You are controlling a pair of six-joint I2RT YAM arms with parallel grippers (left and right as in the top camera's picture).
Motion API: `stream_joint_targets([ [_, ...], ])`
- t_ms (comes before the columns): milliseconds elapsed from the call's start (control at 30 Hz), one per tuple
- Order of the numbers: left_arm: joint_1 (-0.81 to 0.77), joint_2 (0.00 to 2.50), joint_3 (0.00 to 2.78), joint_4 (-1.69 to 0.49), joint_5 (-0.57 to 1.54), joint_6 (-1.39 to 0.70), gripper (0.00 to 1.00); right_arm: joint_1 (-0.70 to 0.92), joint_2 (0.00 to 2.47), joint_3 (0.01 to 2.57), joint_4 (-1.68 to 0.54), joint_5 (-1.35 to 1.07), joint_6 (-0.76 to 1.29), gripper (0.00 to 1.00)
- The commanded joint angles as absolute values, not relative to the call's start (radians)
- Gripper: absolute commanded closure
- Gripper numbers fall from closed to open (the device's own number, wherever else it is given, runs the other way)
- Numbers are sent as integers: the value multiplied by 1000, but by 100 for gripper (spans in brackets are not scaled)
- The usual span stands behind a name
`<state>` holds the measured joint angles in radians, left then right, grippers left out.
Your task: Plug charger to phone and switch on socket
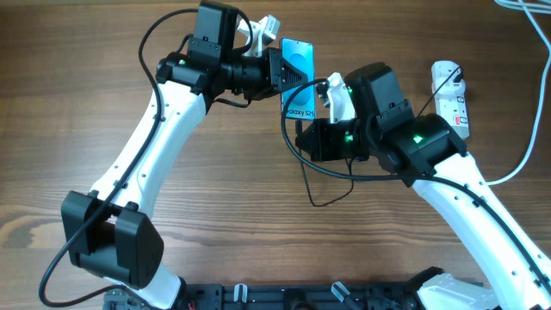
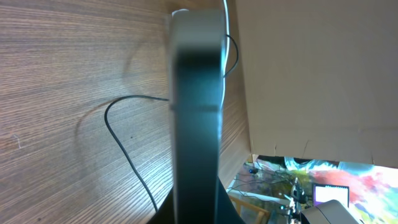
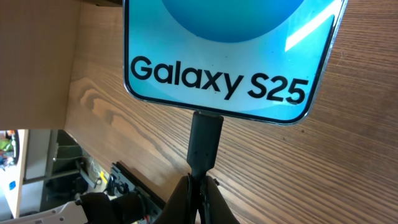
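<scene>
My left gripper [image 1: 277, 71] holds the phone [image 1: 299, 67] off the table by its faces near one long edge. The turquoise screen faces up, with the "Galaxy S25" text toward my right arm. In the left wrist view the phone [image 2: 196, 93] shows edge-on as a dark bar between the shut fingers of the left gripper [image 2: 196, 208]. My right gripper [image 3: 199, 196] is shut on the charger's black connector [image 3: 205, 140]. The connector's tip meets the middle of the short edge of the phone [image 3: 230, 56]. The charger cable [image 1: 323, 185] loops on the table. The socket [image 1: 450, 108] lies far right with a black plug [image 1: 455, 83] in it.
A thick white lead [image 1: 525, 159] curves along the right edge of the wooden table [image 1: 103, 103]. The thin black cable [image 2: 124, 149] trails over the wood below the phone. A table edge and room clutter [image 2: 298, 186] show at lower right in the left wrist view.
</scene>
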<state>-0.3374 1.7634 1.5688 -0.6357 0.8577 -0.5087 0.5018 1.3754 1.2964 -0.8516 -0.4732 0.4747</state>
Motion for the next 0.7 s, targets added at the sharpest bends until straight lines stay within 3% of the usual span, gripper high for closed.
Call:
stream_joint_targets([
  [0,-345,1748,1571,-651,946,-478,96,496,1378,1309,-812,-440,482,95],
  [667,-345,1748,1571,-685,954,-474,96,496,1378,1309,-752,-379,469,95],
])
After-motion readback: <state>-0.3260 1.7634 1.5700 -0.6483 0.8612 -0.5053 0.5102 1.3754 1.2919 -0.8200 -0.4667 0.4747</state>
